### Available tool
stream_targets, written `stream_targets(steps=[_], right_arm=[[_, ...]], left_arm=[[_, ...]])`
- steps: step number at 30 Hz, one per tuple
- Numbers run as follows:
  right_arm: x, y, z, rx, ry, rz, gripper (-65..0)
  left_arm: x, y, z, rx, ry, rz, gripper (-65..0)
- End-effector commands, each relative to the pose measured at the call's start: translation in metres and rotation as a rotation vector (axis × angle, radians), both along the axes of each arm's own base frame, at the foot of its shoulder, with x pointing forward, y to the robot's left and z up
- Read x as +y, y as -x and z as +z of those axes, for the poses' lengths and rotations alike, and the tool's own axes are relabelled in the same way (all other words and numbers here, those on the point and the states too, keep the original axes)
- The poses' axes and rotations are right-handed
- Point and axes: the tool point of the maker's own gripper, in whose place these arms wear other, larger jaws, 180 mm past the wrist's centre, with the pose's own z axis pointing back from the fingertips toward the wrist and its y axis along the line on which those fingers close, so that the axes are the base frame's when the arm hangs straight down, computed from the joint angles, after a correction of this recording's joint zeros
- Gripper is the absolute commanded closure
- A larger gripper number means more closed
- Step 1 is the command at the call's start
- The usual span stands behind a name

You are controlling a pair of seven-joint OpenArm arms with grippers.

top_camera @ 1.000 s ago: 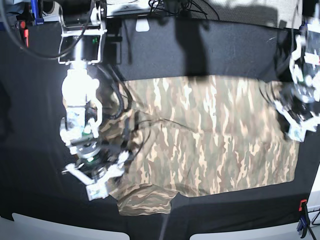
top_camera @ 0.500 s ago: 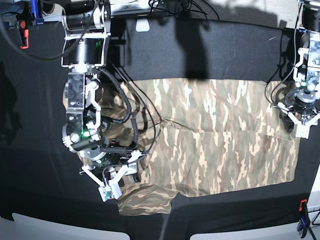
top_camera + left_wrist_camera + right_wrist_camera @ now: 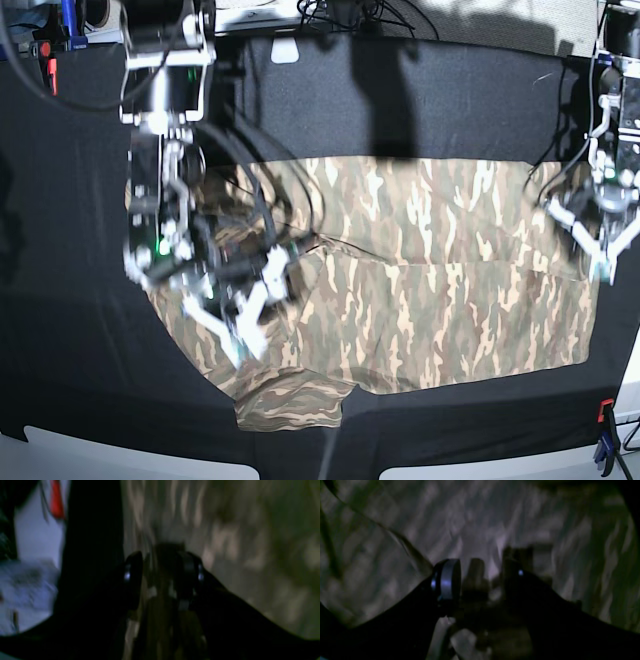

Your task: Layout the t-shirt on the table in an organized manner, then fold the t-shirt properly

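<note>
right gripper (image 3: pixel 243 322): now lower and further in over the t-shirt (image 3: pixel 430 290) than before.
t-shirt edge by right gripper: lying as before.
left gripper (image 3: pixel 600 235): slightly lower along the t-shirt's side edge.

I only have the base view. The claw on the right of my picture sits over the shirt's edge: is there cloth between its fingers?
Observer: The left wrist view shows shirt cloth between the left claw fingers, but it is too blurred to confirm a grip.
Operator: And the other claw?
Observer: The right wrist view shows the right claw over camouflage cloth, equally blurred.
Operator: What flanks the left claw?
Observer: Bare black table on one side, shirt on the other.
</note>
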Motion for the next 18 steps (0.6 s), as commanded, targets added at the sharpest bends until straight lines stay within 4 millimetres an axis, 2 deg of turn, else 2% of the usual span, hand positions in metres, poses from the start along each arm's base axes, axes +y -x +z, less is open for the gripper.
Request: stream_targets(steps=[1, 6, 9, 13, 18], right_arm=[[-0.002, -0.005, 0.011, -0.050, 0.000, 0.014, -26.9], [-0.027, 0.011, -0.012, -0.065, 0.231, 0.152, -26.9], [-0.024, 0.012, -0.018, -0.133, 0.405, 0.317, -26.9], [-0.003, 0.006, -0.015, -0.269, 0.599, 0.524, -26.9], [0.030, 0.001, -0.009, -0.348, 0.670, 0.626, -26.9]], left_arm=[[0.002, -0.007, 0.021, -0.061, -0.021, -0.014, -20.7], [-0.010, -0.012, 0.040, -0.114, -0.019, -0.046, -20.7], [-0.010, -0.012, 0.041, -0.116, -0.019, -0.047, -20.7], [-0.010, -0.012, 0.040, -0.113, -0.019, -0.046, -20.7], [-0.010, -0.011, 0.040, -0.113, -0.019, -0.045, -20.7]])
